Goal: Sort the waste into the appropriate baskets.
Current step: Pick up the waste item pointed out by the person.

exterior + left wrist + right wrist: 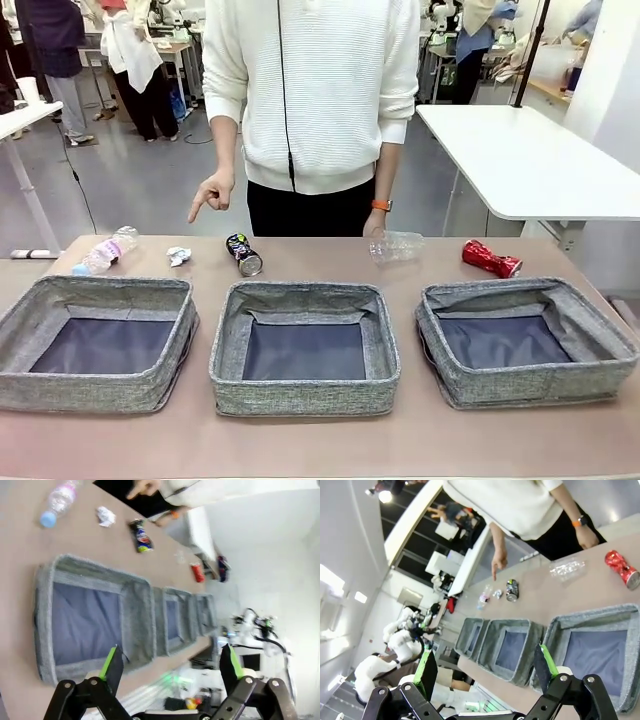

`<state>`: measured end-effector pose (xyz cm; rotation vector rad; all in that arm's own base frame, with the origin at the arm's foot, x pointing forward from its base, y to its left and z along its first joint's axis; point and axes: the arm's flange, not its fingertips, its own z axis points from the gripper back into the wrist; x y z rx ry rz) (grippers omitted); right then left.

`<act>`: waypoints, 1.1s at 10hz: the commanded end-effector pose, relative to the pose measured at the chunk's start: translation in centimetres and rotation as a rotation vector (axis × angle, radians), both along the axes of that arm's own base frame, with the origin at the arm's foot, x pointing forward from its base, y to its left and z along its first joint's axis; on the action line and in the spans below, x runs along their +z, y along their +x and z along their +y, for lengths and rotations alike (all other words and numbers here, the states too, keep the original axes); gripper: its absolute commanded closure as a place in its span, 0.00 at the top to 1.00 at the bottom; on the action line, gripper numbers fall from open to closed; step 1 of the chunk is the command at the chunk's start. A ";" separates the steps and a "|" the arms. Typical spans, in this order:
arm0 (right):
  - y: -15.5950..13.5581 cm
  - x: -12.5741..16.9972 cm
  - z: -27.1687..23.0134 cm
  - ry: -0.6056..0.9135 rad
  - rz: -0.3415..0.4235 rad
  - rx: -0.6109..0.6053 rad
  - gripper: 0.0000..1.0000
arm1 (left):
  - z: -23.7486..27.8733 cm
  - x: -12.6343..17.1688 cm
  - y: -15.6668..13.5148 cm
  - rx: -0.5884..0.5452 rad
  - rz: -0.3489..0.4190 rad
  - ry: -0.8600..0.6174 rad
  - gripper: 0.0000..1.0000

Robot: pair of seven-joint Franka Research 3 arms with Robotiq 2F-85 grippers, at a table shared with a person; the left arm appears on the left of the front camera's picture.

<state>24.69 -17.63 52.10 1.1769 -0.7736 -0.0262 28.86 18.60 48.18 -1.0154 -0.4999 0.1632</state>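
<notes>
three grey baskets (305, 395), dark can (244, 255) beyond, person's hand (212, 193) near it

baskets (304, 291) in row | waste (105, 252) behind | cup (396, 245) prob. btw cans (243, 255)

Three low rectangular grey woven-fabric bins (left bin (90, 390), middle bin (300, 395), right bin (530, 385)) are lined dark blue-grey. Logged: crushed red metal can (491, 259); dark cylindrical can (243, 254), multicoloured print; clear plastic cup (396, 245); clear plastic bottle (105, 251), pink label, blue cap; crumpled white paper ball (178, 256). The pinkish-brown flat tabletop (320, 445) is seen plain. A white ribbed knit sweater (320, 90) is noted.
</notes>
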 end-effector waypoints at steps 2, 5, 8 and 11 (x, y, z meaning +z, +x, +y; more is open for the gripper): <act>0.4 0.2 -0.1 0.001 -0.036 0.002 1.00 | -16.6 4.3 14.4 -0.015 0.173 0.454 1.00; 0.4 0.2 -0.1 0.001 -0.036 0.002 1.00 | -26.5 0.0 20.7 0.018 0.140 0.713 1.00; 0.4 0.2 -0.1 0.001 -0.036 0.002 1.00 | -29.6 1.0 18.1 -0.012 0.067 0.644 1.00; 0.4 0.2 -0.1 0.001 -0.036 0.002 1.00 | -29.3 -2.1 21.9 -0.006 0.234 0.739 1.00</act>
